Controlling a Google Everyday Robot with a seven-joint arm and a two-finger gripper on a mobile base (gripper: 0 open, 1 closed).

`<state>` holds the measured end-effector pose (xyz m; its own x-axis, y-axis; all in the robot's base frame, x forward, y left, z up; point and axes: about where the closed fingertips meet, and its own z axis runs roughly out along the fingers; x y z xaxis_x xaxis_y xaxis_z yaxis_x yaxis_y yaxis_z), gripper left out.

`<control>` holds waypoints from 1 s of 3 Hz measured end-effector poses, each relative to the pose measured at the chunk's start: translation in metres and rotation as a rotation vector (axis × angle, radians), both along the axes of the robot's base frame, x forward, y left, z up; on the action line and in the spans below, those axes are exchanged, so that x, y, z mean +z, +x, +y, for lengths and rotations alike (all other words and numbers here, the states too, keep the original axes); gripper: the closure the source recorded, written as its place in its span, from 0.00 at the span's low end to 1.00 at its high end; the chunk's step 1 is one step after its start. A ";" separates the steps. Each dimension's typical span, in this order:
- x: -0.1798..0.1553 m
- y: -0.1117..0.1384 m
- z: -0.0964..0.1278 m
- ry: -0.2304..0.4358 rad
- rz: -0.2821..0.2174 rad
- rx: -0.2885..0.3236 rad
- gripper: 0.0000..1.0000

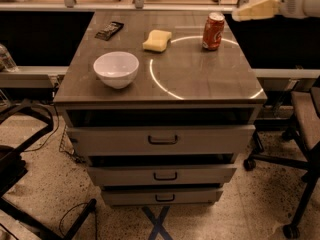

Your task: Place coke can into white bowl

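– On the worktop [200, 84], going from its left edge to its right, what do you count?

– One dark flat packet [109, 30] by the far left corner. One white bowl [116, 69] near the left edge, closer to the front than the packet, standing upright with nothing in it. One yellow sponge [157, 40] towards the far edge, about midway across. One coke can [213, 31] near the far right corner. That makes four loose things, each well apart from the others.

– And under the top?

– Three drawers [162, 140], stacked, each pulled out a little, each with one dark handle.

– How does the can look?

– Red with white lettering and a silver top, standing upright. It sits on the far part of a bright ring of light [155, 79] that curves across the right half of the worktop. The sponge lies just at the ring's left side, and the bowl is outside it.

– So the can is not in the bowl?

– No. The can is on the bare top, with the sponge lying roughly between it and the bowl.

– Where is the gripper [242, 13]?

– One gripper, pale beige on a white arm, comes in from the upper right. It is just off the far right corner, to the right of the can's top and not touching it. It holds nothing that I can see, and I cannot tell whether it is open or closed.
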<state>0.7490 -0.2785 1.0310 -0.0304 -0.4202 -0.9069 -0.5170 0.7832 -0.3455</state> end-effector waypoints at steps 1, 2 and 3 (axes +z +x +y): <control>-0.026 0.056 0.021 0.128 0.035 0.022 0.00; -0.044 0.077 0.030 0.175 0.049 0.048 0.00; -0.072 0.093 0.049 0.242 0.075 0.103 0.00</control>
